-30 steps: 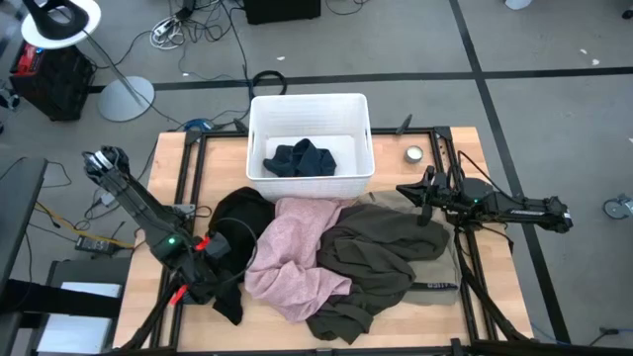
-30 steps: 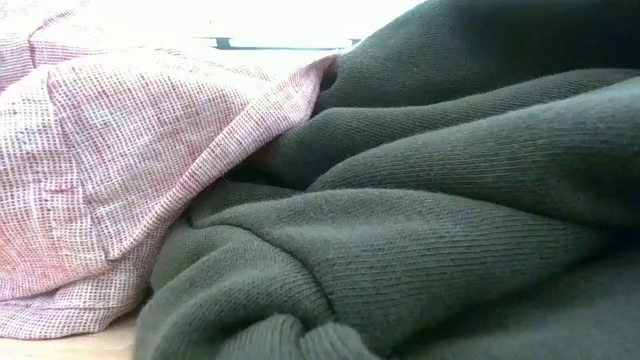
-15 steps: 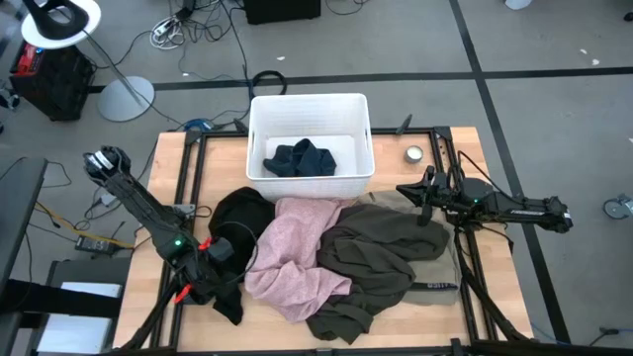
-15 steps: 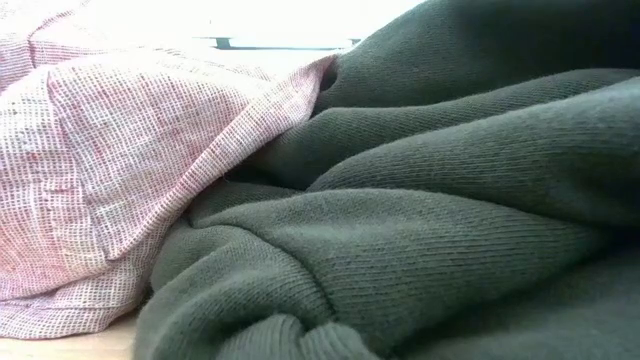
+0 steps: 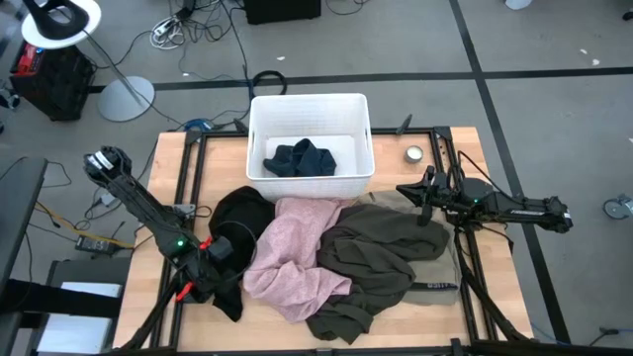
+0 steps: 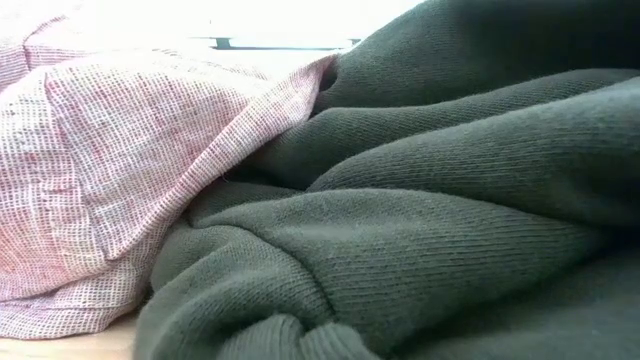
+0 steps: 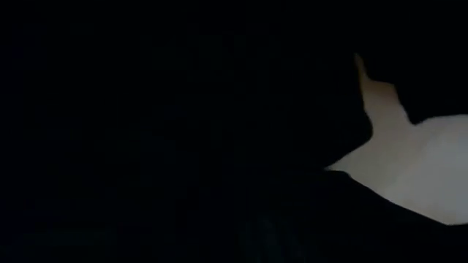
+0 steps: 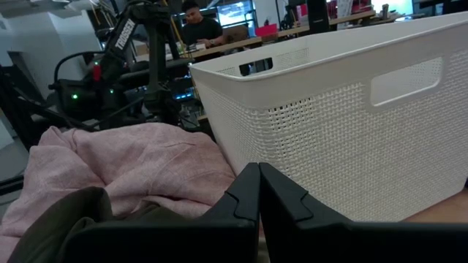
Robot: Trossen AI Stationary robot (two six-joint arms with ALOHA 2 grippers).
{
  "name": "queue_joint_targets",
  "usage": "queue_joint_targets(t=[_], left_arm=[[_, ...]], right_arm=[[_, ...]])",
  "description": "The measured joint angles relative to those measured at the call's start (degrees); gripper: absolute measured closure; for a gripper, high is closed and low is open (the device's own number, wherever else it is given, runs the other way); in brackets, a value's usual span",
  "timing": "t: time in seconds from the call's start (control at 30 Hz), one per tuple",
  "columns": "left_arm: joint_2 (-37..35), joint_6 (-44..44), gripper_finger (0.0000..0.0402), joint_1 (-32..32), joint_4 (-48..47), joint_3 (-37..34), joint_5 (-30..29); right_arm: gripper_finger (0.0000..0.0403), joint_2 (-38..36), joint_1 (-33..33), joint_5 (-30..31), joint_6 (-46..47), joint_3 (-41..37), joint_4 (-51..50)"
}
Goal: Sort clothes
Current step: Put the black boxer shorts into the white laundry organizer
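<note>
Five soft clothes show in the high view: a dark blue one (image 5: 300,159) lies inside the white bin (image 5: 259,124) near the top middle, while the black one (image 5: 240,213), the pink one (image 5: 295,259), the olive-green one (image 5: 381,252) and the grey one lie touching in a heap on the wooden table (image 5: 495,287) just below the bin. The left gripper (image 5: 220,284) is low at the lower left, down on the black cloth, its fingers about half open and closing, and I cannot tell if they hold anything. The right gripper (image 8: 258,191) waits at the right side of the table with its fingers pressed together and nothing between them, near the bin's wall.
</note>
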Motion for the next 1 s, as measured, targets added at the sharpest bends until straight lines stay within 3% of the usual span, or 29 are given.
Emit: queue_joint_targets(t=[0.17,0.37,0.6,1.0], left_arm=[[0.82,-1.78,0.0242,0.05,0.02,-0.1,1.13],[1.11,-1.12,0.0383,0.0,0.04,1.78,3.78],[1.13,0.95,0.0396,-0.51,-5.42,8.72,5.31],[1.04,5.75,0.04,-0.51,-32.03,29.89,1.66]], right_arm=[[0.0396,0.0,-0.01,-0.01,0.0,0.0,0.01],[0.0396,0.0,0.0,-0.01,0.0,0.0,0.02],[0.0396,0.0,-0.01,-0.01,0.01,0.0,0.01],[0.0396,0.0,-0.02,-0.01,0.0,0.0,0.0]])
